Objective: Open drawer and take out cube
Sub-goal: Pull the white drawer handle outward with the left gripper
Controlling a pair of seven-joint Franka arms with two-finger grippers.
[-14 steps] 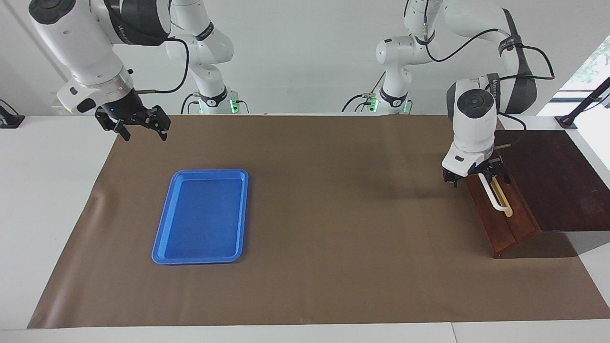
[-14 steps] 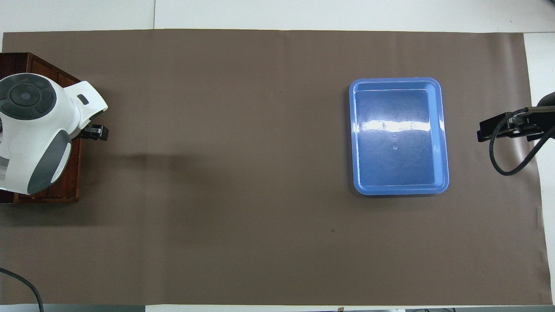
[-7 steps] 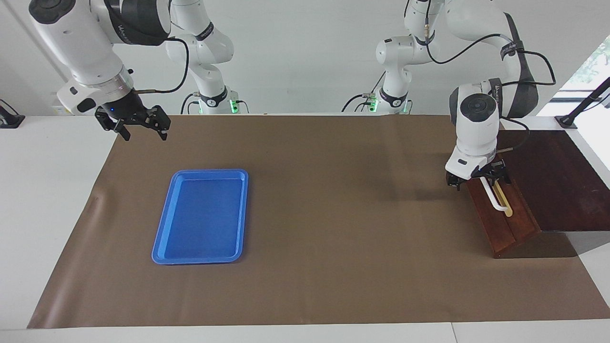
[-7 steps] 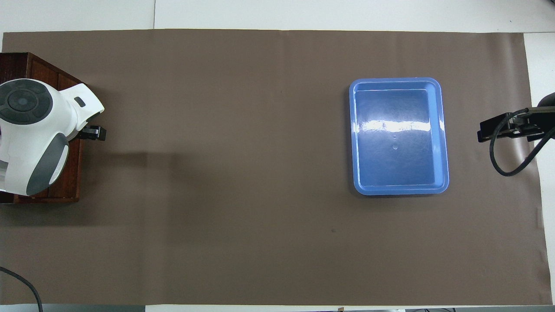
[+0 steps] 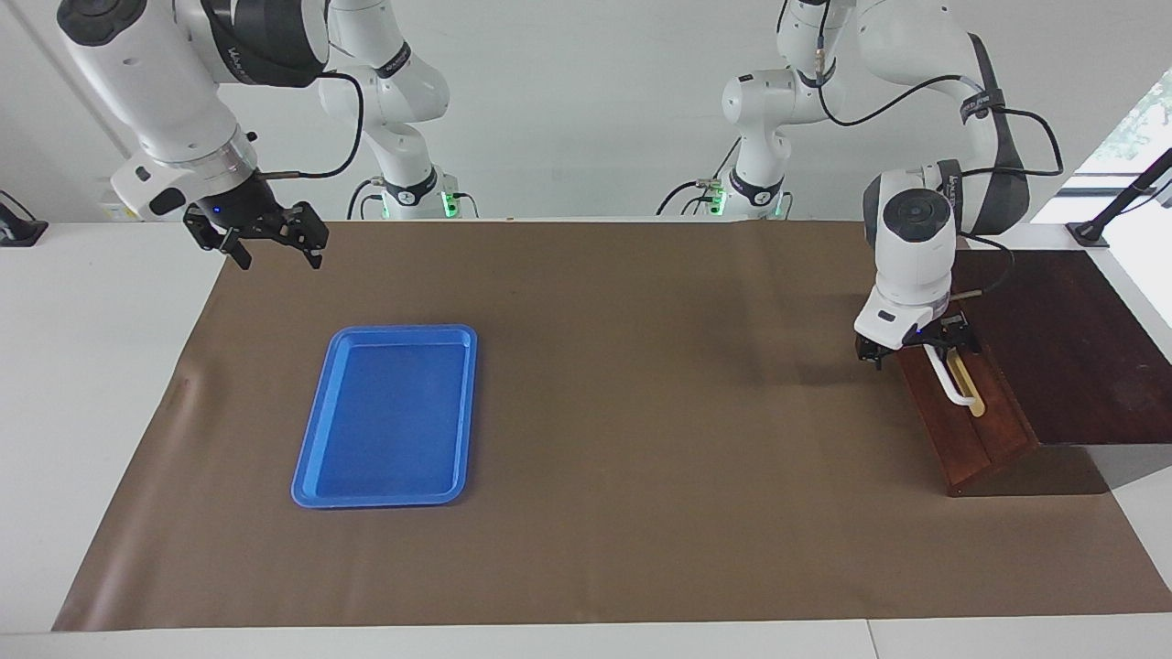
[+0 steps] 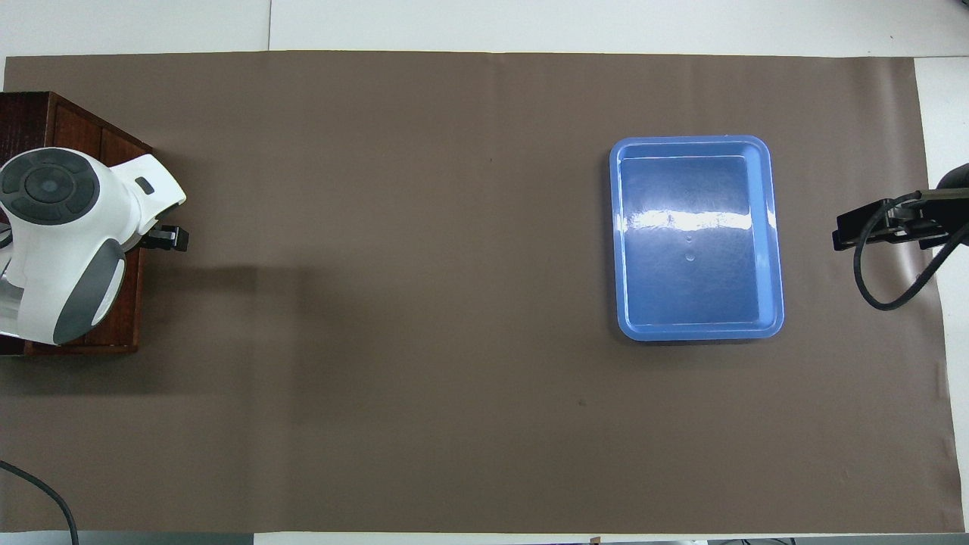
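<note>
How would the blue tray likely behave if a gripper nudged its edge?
The blue tray looks rigid and glossy, so it would probably slide flat across the brown mat without flexing. It sits empty and shallow, so it is likely light and unlikely to tip.

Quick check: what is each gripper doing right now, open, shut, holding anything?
Left gripper: open, at the white bar handle of the dark reddish-brown wooden drawer, holding nothing.
Right gripper: open, empty, waiting in the air at the right arm's end of the table.

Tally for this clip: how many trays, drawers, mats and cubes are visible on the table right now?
Blue tray: 1
Wooden drawers, shut: 2
Brown mat: 1
Cube: 0 in view
Total: 4
</note>
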